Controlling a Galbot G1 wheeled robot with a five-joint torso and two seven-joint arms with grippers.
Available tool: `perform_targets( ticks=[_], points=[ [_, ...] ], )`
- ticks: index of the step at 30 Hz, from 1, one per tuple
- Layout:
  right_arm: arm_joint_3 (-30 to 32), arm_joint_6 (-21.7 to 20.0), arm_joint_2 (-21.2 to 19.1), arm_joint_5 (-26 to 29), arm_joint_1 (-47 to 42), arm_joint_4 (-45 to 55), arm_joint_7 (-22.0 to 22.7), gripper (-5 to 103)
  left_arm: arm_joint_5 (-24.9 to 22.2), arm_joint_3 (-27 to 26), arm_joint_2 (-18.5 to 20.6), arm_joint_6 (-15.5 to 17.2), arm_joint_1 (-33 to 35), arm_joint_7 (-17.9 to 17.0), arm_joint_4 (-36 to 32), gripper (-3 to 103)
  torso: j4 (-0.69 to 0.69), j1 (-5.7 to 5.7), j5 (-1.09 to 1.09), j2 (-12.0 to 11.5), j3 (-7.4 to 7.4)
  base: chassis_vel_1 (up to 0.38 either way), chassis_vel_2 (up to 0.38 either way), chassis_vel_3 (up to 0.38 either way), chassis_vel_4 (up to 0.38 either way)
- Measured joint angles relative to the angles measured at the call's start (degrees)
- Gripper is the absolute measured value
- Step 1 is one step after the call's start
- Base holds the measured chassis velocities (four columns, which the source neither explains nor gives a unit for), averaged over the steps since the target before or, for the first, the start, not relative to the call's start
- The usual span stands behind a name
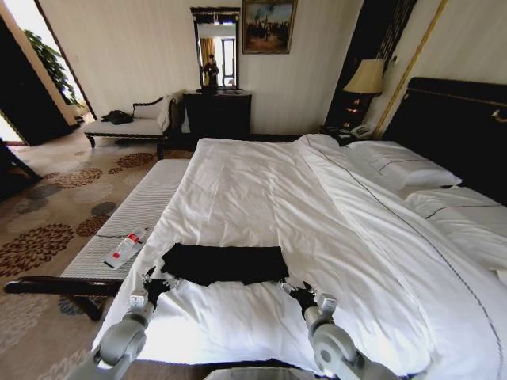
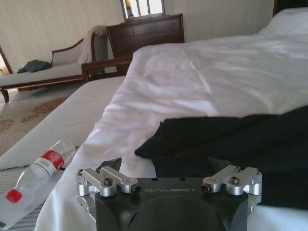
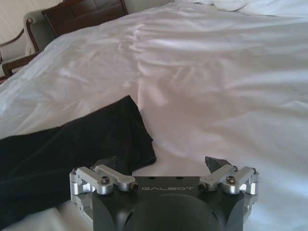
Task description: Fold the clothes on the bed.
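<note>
The clothes are one black T-shirt lying as a long flat band across the near part of the bed, on the white duvet. My left gripper is open at the shirt's near left corner. In the left wrist view, the black cloth lies just beyond that gripper. At the near right corner my right gripper is open too. In the right wrist view the shirt's end lies in front of one fingertip of that gripper, the other over bare duvet.
A red-and-white plastic bottle lies on the striped bench left of the bed. Pillows and a dark headboard are at the right. A chaise and dresser stand by the far wall.
</note>
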Motion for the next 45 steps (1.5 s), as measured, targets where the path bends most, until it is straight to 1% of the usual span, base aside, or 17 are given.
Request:
perform_targets(
  ticks=[4, 6, 9, 10, 11, 12, 14, 15, 17, 20, 23, 24, 27, 30, 33, 36, 45],
  points=[
    [0.62, 1.84, 2.07, 0.47, -0.16, 0.91, -0.32, 100, -2.12, -1.77, -1.09, -0.79, 0.00, 1.01, -2.58, 100, -0.03, 0.00, -0.01, 0.00, 0.00, 0.000, 0.000, 0.000, 0.000],
    [1.52, 3.12, 4.10, 2.39, 1.96, 0.22, -1.81, 100, -5.06, -4.49, -2.29, -1.11, -0.62, 2.18, -5.84, 100, 0.00, 0.00, 0.01, 0.00, 0.00, 0.000, 0.000, 0.000, 0.000],
    [2.15, 3.05, 4.99, 4.41, 3.75, -1.26, -2.33, 100, -7.21, -6.13, -2.90, -1.05, -1.56, 2.31, -7.21, 100, 0.00, 0.00, 0.01, 0.00, 0.00, 0.000, 0.000, 0.000, 0.000],
    [2.96, 2.14, 5.73, 7.69, 6.08, -3.80, -3.03, 100, -10.59, -8.22, -3.69, -0.45, -3.57, 2.03, -8.50, 100, 0.01, 0.00, 0.01, 0.00, 0.01, 0.000, 0.000, 0.000, 0.000],
    [3.22, 1.60, 5.91, 9.04, 7.01, -5.07, -3.40, 100, -12.44, -9.23, -3.98, -0.08, -4.58, 1.65, -9.01, 100, 0.00, 0.01, 0.00, 0.00, 0.01, 0.000, 0.000, 0.000, 0.000],
    [3.22, 1.60, 5.91, 9.04, 7.01, -5.07, -3.40, 100, -12.44, -9.23, -3.98, -0.08, -4.58, 1.65, -9.01, 100, 0.00, 0.01, 0.00, 0.00, 0.01, 0.000, 0.000, 0.000, 0.000],
    [3.48, 0.81, 6.07, 11.26, 8.66, -7.02, -4.27, 100, -15.73, -11.27, -4.34, 0.38, -6.40, 0.85, -10.04, 100, -0.02, 0.01, 0.00, -0.01, 0.02, 0.000, 0.000, 0.000, 0.000],
    [3.51, 0.11, 5.97, 14.03, 9.95, -7.64, -4.97, 100, -19.01, -13.86, -4.23, 1.01, -8.36, -0.30, -11.09, 100, -0.01, 0.02, 0.02, -0.01, 0.02, 0.000, 0.000, 0.000, 0.000],
    [3.51, -0.08, 5.89, 14.88, 10.15, -7.39, -5.02, 100, -19.42, -14.40, -4.08, 1.11, -8.76, -0.47, -11.23, 100, 0.00, 0.02, 0.01, -0.01, 0.02, 0.000, 0.000, 0.000, 0.000],
    [3.34, -0.96, 5.49, 19.12, 10.20, -3.42, -5.05, 100, -21.85, -17.33, -2.83, 2.01, -11.12, -1.48, -12.49, 100, 0.00, 0.02, -0.02, 0.00, 0.02, 0.000, 0.000, 0.000, 0.000],
    [3.10, -1.14, 5.25, 20.21, 9.92, -1.92, -4.99, 100, -23.97, -17.93, -2.66, 2.76, -11.80, -2.06, -14.07, 100, 0.00, 0.01, -0.01, -0.01, 0.01, 0.000, 0.000, 0.000, 0.000],
    [2.83, -1.26, 4.82, 21.09, 9.39, -0.21, -4.88, 100, -25.77, -18.27, -2.72, 3.50, -12.27, -2.62, -16.20, 100, 0.00, 0.01, 0.00, 0.00, 0.01, 0.000, 0.000, 0.000, 0.000],
    [2.49, -1.35, 4.48, 21.75, 8.85, 1.13, -4.77, 100, -27.02, -18.24, -3.19, 4.13, -12.39, -3.14, -18.46, 100, -0.02, 0.01, 0.00, 0.00, 0.01, 0.000, 0.000, 0.000, 0.000],
    [1.56, -1.79, 4.18, 23.28, 8.49, 2.30, -4.24, 100, -30.27, -17.31, -4.66, 6.01, -12.12, -4.84, -23.43, 100, -0.02, 0.01, 0.01, -0.01, 0.01, 0.000, 0.000, 0.000, 0.000],
    [1.24, -2.37, 3.82, 24.46, 8.81, 2.39, -4.08, 100, -30.96, -16.93, -5.15, 6.53, -11.79, -5.31, -25.04, 100, 0.00, 0.01, 0.01, -0.01, 0.01, 0.000, 0.000, 0.000, 0.000],
    [0.69, -3.50, 2.94, 27.40, 9.94, 1.35, -2.68, 100, -31.14, -15.74, -5.82, 7.15, -11.23, -5.80, -26.81, 100, 0.01, 0.01, 0.01, -0.01, 0.00, 0.000, 0.000, 0.000, 0.000],
    [0.20, -4.40, 2.52, 28.39, 9.84, -0.88, -0.14, 100, -30.98, -14.78, -6.17, 7.31, -11.97, -6.25, -25.93, 100, -0.01, 0.01, 0.00, -0.01, 0.01, 0.000, 0.000, 0.000, 0.000]
  ],
)
